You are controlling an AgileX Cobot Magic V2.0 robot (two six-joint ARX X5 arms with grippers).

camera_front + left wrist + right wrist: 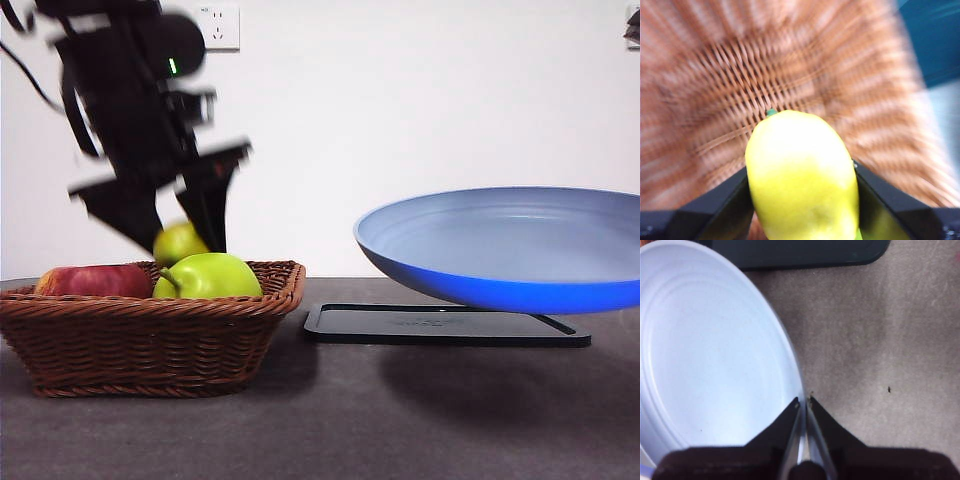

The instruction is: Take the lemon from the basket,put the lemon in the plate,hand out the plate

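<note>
Your front camera sits low, about level with the tabletop (330, 430), looking straight across at the wall, with the basket (150, 335) and plate (520, 255) near and large. Your left wrist camera looks close into that basket (755, 75). Your right wrist camera looks steeply down on the plate (715, 355).

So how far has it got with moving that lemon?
Done: the left gripper has grabbed the lemon and holds it just above the basket. In hand: the right gripper holds the plate by its rim, off the table. Left: placing the lemon in the plate, then handing it out.
</note>
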